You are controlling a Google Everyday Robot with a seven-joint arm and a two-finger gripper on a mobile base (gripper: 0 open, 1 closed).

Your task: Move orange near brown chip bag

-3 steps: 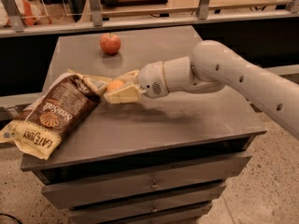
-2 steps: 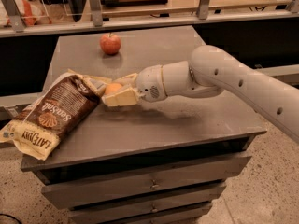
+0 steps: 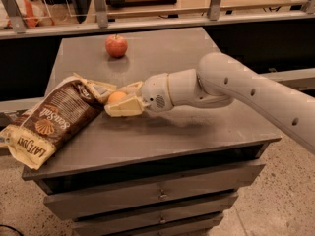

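Observation:
The orange (image 3: 116, 98) is a small yellow-orange fruit between my gripper's cream fingers (image 3: 123, 109), low over the grey cabinet top. My gripper (image 3: 120, 100) is opening around it, right beside the upper right end of the brown chip bag (image 3: 51, 119). The bag lies slanted at the left of the top, with "Sea Salt" and a shell logo on its dark middle and cream ends. Its lower end hangs over the left front corner. My white arm (image 3: 236, 90) reaches in from the right.
A red apple (image 3: 116, 45) stands at the back of the cabinet top (image 3: 187, 127). Drawers run below the front edge. A rail and shelf stand behind the cabinet.
My gripper with the orange has shifted slightly left and down, closer to the chip bag's upper end. The bag has shifted slightly left; the apple has not moved.

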